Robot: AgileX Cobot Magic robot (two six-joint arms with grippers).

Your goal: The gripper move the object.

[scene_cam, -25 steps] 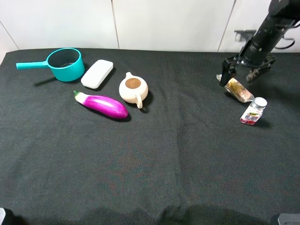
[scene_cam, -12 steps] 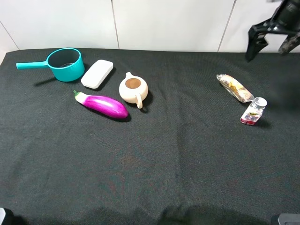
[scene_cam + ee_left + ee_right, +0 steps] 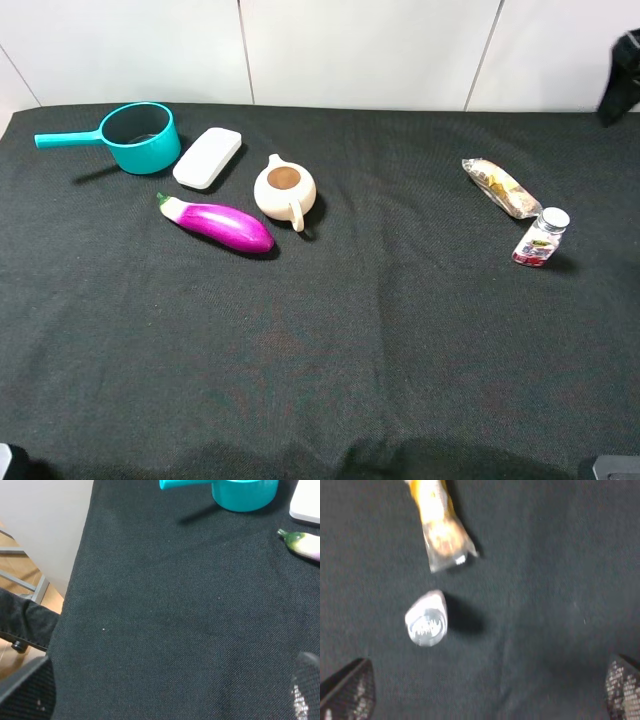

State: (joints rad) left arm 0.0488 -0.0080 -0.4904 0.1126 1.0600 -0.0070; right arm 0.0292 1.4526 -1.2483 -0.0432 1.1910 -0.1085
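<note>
Black cloth covers the surface in the high view, where we see the snack pack lying flat toward the far right, one end just beside a small silver-capped bottle. Well apart on the left sit a teal saucepan, a white case, a cream teapot and a purple eggplant. Only a dark piece of the right arm shows at the frame's right edge, high above the cloth and clear of the pack; we judge nothing grips the pack, since it rests on the cloth by itself.

From the left wrist camera we see the cloth's near edge, the saucepan, the eggplant's green tip and a corner of the white case. A blurred tip appears at each of the frame's bottom corners, and we can tell this hand is spread; it looks parked away from the work.

From the right wrist camera, looking down, we see the pack and the bottle's cap near each other, both blurred. The right hand frames them with its two fingertips standing wide at opposite corners, grasping nothing. That spread suits a hand lifted clear of the pack.
</note>
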